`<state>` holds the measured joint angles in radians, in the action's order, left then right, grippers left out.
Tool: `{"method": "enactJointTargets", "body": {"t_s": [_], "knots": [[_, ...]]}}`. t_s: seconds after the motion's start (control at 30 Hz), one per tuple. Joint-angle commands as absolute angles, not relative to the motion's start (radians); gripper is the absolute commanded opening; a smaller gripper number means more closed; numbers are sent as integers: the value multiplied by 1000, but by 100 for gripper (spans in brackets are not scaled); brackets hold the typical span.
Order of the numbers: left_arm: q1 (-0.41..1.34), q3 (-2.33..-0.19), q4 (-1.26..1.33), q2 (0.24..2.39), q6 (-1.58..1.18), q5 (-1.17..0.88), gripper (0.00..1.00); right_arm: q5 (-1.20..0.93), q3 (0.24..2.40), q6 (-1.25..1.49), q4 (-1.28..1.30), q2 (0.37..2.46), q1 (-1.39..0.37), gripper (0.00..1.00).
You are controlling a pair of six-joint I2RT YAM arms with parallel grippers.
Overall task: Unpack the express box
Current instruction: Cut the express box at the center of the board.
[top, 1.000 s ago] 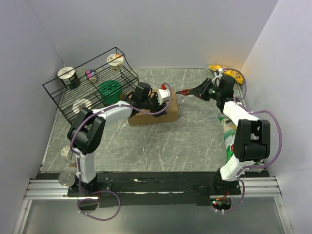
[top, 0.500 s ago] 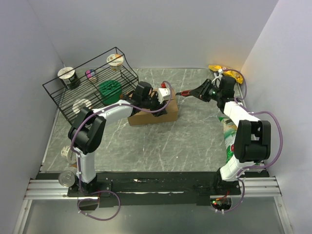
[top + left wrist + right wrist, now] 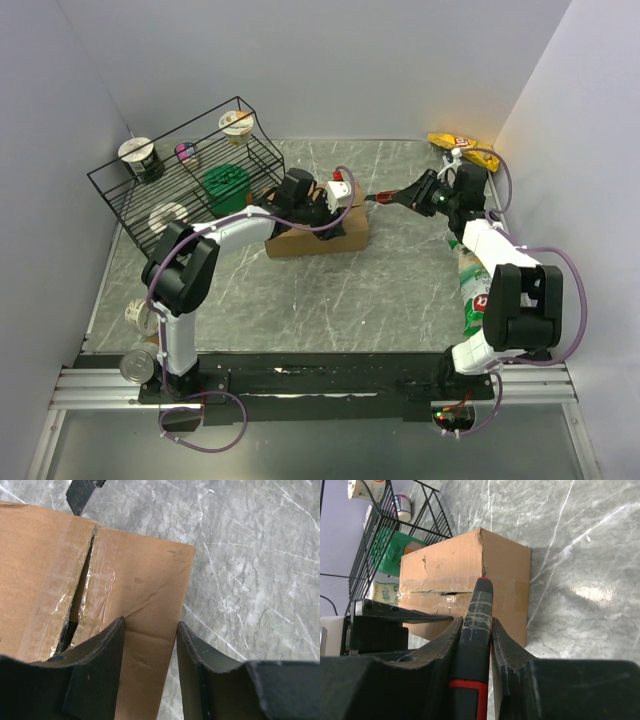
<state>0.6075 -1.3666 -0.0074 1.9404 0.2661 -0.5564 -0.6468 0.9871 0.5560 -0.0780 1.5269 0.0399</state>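
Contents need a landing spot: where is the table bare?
Bare grey marble table lies between the brown cardboard box and the near edge, and behind the box. Crowded: left side, by the black wire rack.

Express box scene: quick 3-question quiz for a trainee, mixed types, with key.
1. True or false: the right gripper holds nothing.
2. The taped centre seam of the express box is: A) fully sealed, B) partly split open, C) gone, with all flaps folded out.
3. Fill in: the jaws standing open over the box top belong to the ___ gripper.
Key: 1 false, it is shut on a black tool with a red band. 2 B. 3 left gripper.
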Motion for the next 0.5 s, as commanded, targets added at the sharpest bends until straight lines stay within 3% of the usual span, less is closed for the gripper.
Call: {"method": "enactJointTargets", "body": {"t_s": [0.0,0.47], "knots": [[591,-1396,-8,1979,199,-460,44,-776,945,538,57,1445,34,0],[589,-1433,35,2020,144,-379,40,-767,844,505,178,1302,34,0]]}}
